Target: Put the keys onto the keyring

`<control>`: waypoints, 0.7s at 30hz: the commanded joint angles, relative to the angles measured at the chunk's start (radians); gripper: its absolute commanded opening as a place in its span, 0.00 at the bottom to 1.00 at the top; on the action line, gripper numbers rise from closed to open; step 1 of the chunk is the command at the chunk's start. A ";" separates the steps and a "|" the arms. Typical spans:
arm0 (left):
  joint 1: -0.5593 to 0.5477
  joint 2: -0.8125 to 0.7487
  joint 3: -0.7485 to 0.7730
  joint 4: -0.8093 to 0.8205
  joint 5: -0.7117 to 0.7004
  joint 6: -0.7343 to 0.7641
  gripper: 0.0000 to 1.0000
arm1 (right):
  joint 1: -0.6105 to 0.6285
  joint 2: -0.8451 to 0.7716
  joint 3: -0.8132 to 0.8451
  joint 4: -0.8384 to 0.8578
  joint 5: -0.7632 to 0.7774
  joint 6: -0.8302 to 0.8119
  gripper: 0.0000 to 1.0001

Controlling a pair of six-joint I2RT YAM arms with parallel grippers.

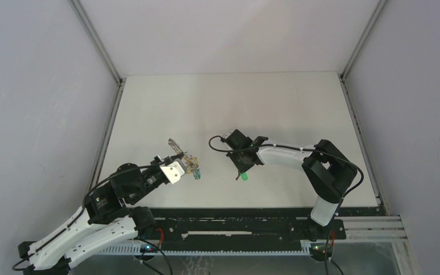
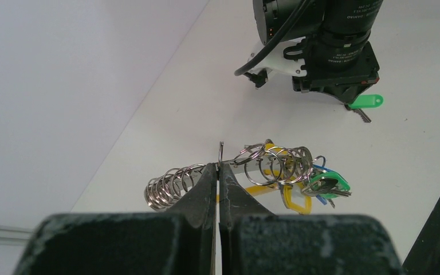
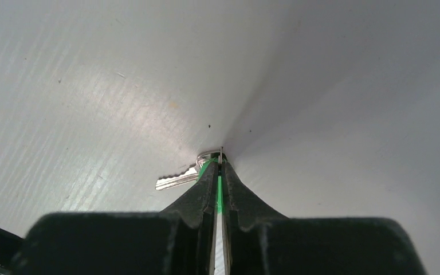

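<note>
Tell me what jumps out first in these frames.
The left gripper is clamped on the keyring, a chain of silvery rings carrying green and blue keys, left of the table's centre. Just to its right, the right gripper pinches a loose green-headed key by its head.

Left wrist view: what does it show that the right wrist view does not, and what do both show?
Only left wrist: the left gripper shut on the keyring, several keys hanging on it. Only right wrist: how the shut right gripper pinches the green key. Both: that green key, the right gripper and the white table.
</note>
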 commanded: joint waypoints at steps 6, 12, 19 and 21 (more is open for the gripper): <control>0.010 -0.003 -0.026 0.079 0.027 -0.020 0.00 | -0.010 -0.022 0.030 0.017 0.005 0.028 0.16; 0.010 -0.003 -0.026 0.080 0.033 -0.021 0.00 | -0.014 -0.035 0.041 0.018 0.012 0.042 0.21; 0.010 -0.005 -0.026 0.079 0.034 -0.023 0.00 | -0.011 -0.019 0.062 0.013 0.020 0.051 0.20; 0.010 -0.004 -0.026 0.079 0.036 -0.023 0.00 | -0.010 -0.015 0.065 0.009 0.025 0.052 0.18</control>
